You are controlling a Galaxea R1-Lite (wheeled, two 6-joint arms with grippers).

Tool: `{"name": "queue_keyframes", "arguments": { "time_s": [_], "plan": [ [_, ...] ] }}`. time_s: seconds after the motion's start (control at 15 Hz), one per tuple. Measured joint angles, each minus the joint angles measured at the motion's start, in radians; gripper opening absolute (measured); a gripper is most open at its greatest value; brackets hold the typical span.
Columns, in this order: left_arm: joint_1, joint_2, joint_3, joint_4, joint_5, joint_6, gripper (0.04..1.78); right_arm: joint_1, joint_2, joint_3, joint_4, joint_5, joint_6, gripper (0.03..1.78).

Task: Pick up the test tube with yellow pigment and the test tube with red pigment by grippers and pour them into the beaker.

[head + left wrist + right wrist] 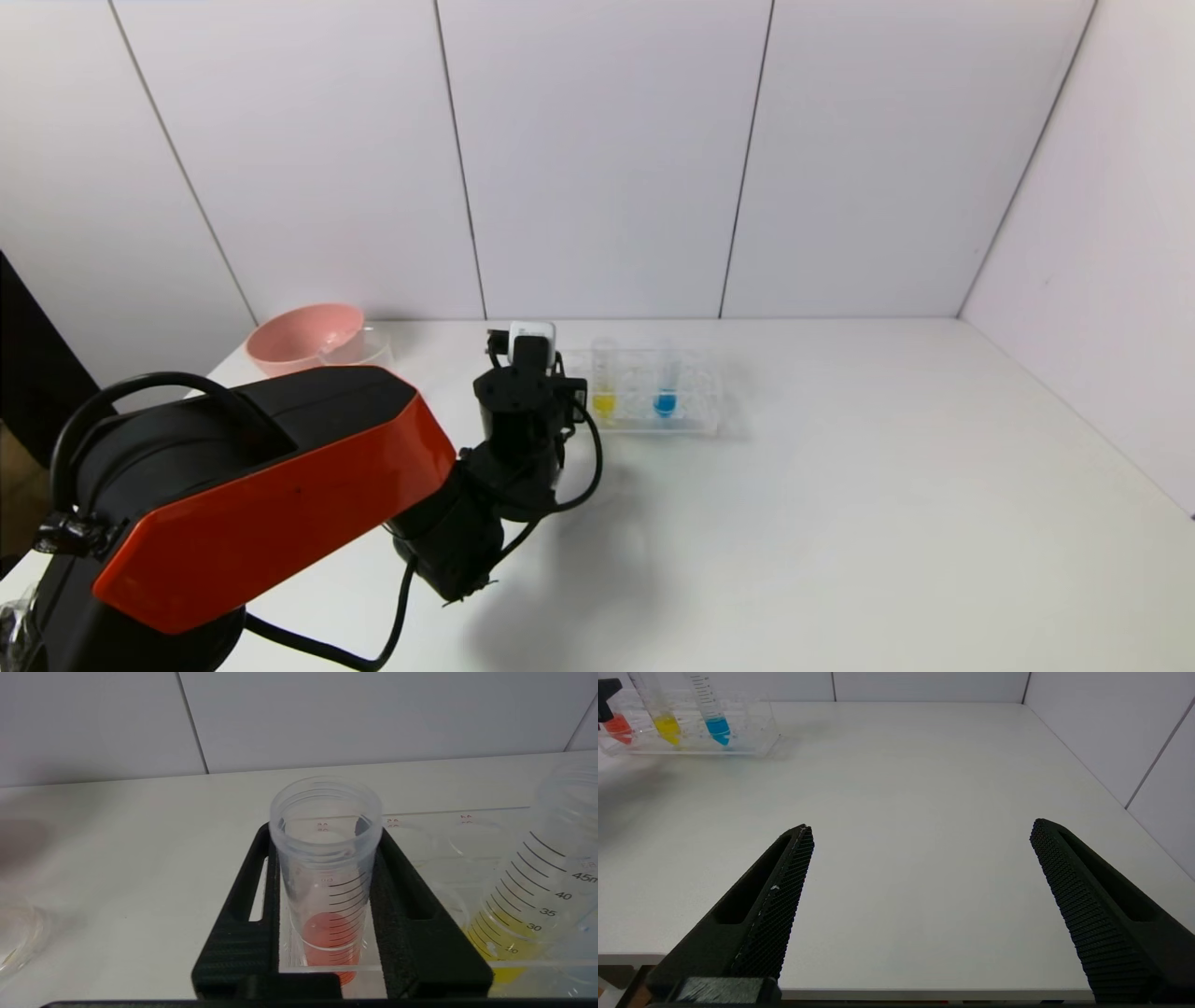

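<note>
- Left gripper [325, 933] clenched on the test tube with red pigment [327, 877], held upright between its jaws, seated in the rack [467, 826].
- Test tube with yellow pigment [537, 891] stood just beside the jaws.
- Right gripper [920, 905] stood released, well apart from the rack.

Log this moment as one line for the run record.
left pincer: shut on red tube, tube upright in rack | right pincer: open, idle over table | yellow tube: in rack

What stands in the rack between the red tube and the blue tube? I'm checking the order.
The yellow test tube, seen in the right wrist view, between the red tube and blue tube.
</note>
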Motion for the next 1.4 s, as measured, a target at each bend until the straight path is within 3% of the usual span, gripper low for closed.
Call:
{"name": "queue_keyframes", "arguments": {
  "time_s": [0.13, 1.4],
  "plan": [
    [-0.001, 0.0, 0.0, 0.0, 0.0, 0.003, 0.47, 0.0, 0.0, 0.0, 0.0, 0.0, 0.0, 1.7],
    [0.0, -0.068, 0.01, -0.014, -0.014, 0.069, 0.47, 0.0, 0.0, 0.0, 0.0, 0.0, 0.0, 1.7]
  ]
}}
